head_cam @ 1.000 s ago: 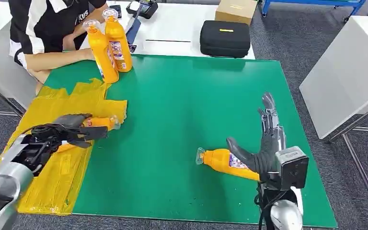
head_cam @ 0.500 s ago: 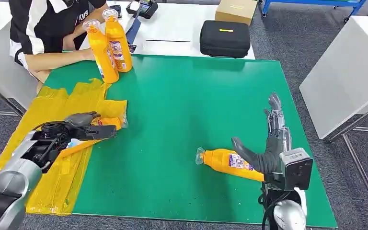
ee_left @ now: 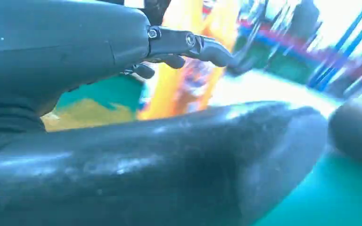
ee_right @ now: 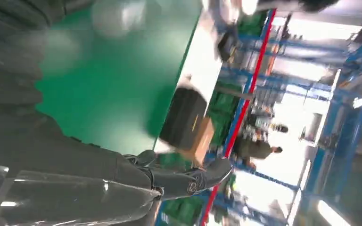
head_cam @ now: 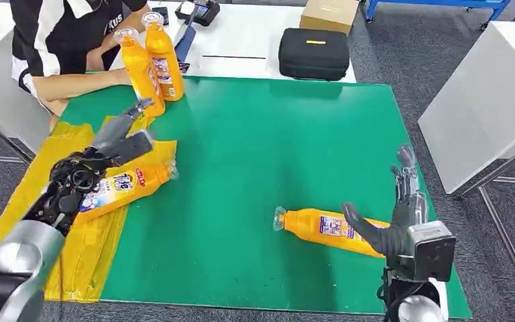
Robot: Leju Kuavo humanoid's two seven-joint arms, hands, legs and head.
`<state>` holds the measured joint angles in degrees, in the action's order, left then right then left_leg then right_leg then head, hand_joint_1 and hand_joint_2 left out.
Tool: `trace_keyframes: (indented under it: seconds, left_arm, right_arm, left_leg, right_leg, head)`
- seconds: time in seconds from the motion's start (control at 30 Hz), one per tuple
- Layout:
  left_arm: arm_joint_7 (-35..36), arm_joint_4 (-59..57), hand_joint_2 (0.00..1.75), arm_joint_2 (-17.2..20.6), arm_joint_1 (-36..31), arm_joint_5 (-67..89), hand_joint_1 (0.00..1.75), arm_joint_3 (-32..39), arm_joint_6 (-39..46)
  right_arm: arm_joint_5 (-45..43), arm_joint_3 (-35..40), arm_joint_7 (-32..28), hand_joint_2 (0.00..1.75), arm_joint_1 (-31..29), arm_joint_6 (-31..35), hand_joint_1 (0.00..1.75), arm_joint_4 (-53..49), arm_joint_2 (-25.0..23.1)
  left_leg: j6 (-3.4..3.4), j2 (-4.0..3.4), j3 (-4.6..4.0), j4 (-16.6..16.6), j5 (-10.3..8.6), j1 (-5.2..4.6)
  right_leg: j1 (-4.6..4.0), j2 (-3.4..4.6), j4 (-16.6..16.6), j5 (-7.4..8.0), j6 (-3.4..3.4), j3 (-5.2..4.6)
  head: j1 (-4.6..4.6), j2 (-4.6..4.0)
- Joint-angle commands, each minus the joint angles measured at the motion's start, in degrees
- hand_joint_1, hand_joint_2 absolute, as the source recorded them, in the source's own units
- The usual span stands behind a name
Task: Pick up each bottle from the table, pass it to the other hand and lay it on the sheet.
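**Open hands flank bottles on green mat**

The left hand (head_cam: 117, 137) hovers with fingers spread, empty, above a bottle (head_cam: 124, 188) lying on the yellow sheet (head_cam: 87, 248). Across the green mat (head_cam: 255, 147), the right hand (head_cam: 392, 208) stands upright, fingers extended, thumb over a second lying bottle (head_cam: 325, 228).

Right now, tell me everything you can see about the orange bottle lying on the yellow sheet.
The orange bottle on the sheet looks like glossy plastic, with a clear cap at its far-right end and a white, blue and red label on its side. It lies flat and slanted on the crinkled yellow sheet, near the sheet's edge by the green mat, cap toward the table's middle. Its base end is hidden beneath the left hand, whose fingers are spread above it and not closed on it.
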<state>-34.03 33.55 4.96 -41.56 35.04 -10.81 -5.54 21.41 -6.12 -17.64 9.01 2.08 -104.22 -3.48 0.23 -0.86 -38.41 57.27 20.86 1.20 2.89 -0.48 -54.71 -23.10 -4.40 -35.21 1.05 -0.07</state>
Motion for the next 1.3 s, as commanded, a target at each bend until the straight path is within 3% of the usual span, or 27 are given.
trace_keyframes:
  seconds: [0.03,0.07,0.17,0.23,0.27,0.3,0.33,0.43,0.47,0.6,0.67,0.7,0.73,1.3]
  left_arm:
    - [7.9,45.8,1.75,-8.3,31.4,-20.5,0.0,7.4,-3.8]
    - [9.7,46.9,1.75,-8.6,33.8,-19.6,0.0,6.4,-2.3]
    - [9.9,48.1,1.75,-9.2,38.7,-19.2,0.0,2.5,0.2]
    - [10.3,48.3,1.75,-9.3,39.7,-21.2,0.0,1.6,-0.9]
    - [11.2,48.8,1.75,-9.3,40.0,-23.5,0.0,1.3,-2.2]
    - [11.4,49.5,1.75,-9.0,40.5,-24.2,0.0,1.2,-2.7]
    - [11.5,49.9,1.75,-8.9,40.6,-24.3,0.0,1.2,-2.8]
    - [12.4,52.4,1.75,-8.3,42.7,-26.6,0.0,2.1,-3.8]
    - [12.5,52.8,1.75,-8.0,43.1,-27.2,0.0,2.6,-3.9]
    - [11.7,53.8,1.75,-7.0,44.1,-28.1,0.0,3.7,-4.0]
    - [11.3,54.3,1.75,-6.8,44.7,-28.4,0.0,4.2,-3.8]
    - [11.1,54.8,1.75,-7.1,44.8,-26.9,0.0,4.3,-2.4]
    - [11.1,55.0,1.75,-7.2,44.8,-26.7,0.0,4.2,-2.3]
    - [11.4,59.3,1.75,-8.5,45.6,-29.4,0.0,5.1,-3.2]
  right_arm:
    - [32.1,3.8,8.8,1.75,4.7,6.8,0.0,-8.6,-1.6]
    - [33.3,4.2,9.6,1.75,5.8,6.0,0.0,-9.9,-2.2]
    - [42.8,5.5,13.2,1.75,9.6,5.0,0.0,-12.8,-3.0]
    - [46.8,6.3,15.2,1.75,11.1,4.0,0.0,-12.9,-1.6]
    - [48.3,7.5,16.8,1.75,11.9,2.8,0.0,-12.7,0.9]
    - [48.2,7.6,17.2,1.75,12.3,2.3,0.0,-12.1,2.2]
    - [48.0,7.5,17.3,1.75,12.3,2.4,0.0,-11.7,2.6]
    - [47.8,8.9,19.6,1.75,11.4,-4.3,0.0,-8.7,9.0]
    - [47.5,9.1,19.7,1.75,10.8,-6.4,0.0,-7.5,10.6]
    - [44.1,9.5,18.2,1.75,7.9,-10.3,0.0,-2.9,13.8]
    - [43.4,9.6,17.4,1.75,6.0,-10.7,0.0,-0.5,14.3]
    - [42.6,9.3,17.0,1.75,4.8,-11.0,0.0,1.0,14.4]
    - [42.4,9.1,16.8,1.75,4.1,-11.1,0.0,1.9,14.5]
    - [39.2,7.4,14.3,1.75,-4.7,-15.2,0.0,17.3,19.3]
  left_leg:
    - [0.07,-0.1,0.71,0.0,0.42,-0.06]
    - [0.02,-0.07,0.3,-0.1,0.22,-0.06]
    - [-0.02,-0.16,0.81,0.1,0.71,-0.05]
    - [-0.06,0.03,0.39,0.0,0.47,-0.03]
    - [-0.04,0.07,0.7,0.1,0.69,-0.01]
    - [-0.07,0.05,0.33,0.0,0.5,0.01]
    - [-0.06,0.05,0.52,0.0,0.63,0.03]
    - [-0.08,-0.01,0.2,0.0,0.49,0.05]
    - [-0.04,-0.08,0.52,0.1,0.68,0.05]
    - [-0.08,-0.06,0.38,0.0,0.54,0.07]
    - [-0.03,-0.15,0.74,0.0,0.68,0.06]
    - [-0.08,-0.09,0.32,-0.1,0.46,0.09]
    - [-0.06,-0.2,0.67,-0.1,0.62,0.08]
    - [-0.02,-0.04,0.51,0.0,0.49,0.07]
  right_leg:
    - [0.02,0.19,0.0,-0.33,0.4,0.63]
    - [0.04,0.1,0.1,-0.15,0.18,0.25]
    - [0.03,0.26,0.0,-0.59,0.45,0.73]
    - [0.04,0.04,0.0,-0.44,0.26,0.35]
    - [0.01,0.04,-0.1,-0.66,0.43,0.65]
    - [-0.01,0.0,0.0,-0.5,0.25,0.31]
    - [-0.03,0.03,0.0,-0.6,0.36,0.48]
    - [-0.05,0.07,0.1,-0.45,0.24,0.18]
    - [-0.06,0.18,0.0,-0.59,0.41,0.48]
    - [-0.08,0.13,0.1,-0.48,0.35,0.37]
    - [-0.08,0.26,0.1,-0.57,0.54,0.69]
    - [-0.09,0.13,0.1,-0.41,0.3,0.37]
    - [-0.1,0.3,0.1,-0.48,0.44,0.64]
    - [-0.09,0.12,0.1,-0.38,0.29,0.56]
  head:
    - [-0.02,0.0]
    - [-0.02,0.0]
    - [-0.04,0.0]
    - [-0.04,0.0]
    - [-0.02,0.0]
    - [-0.04,0.0]
    - [0.0,0.0]
    - [-0.04,0.0]
    - [-0.02,0.0]
    - [-0.02,0.0]
    - [-0.02,0.0]
    - [-0.04,0.0]
    - [0.0,0.0]
    - [-0.02,0.0]
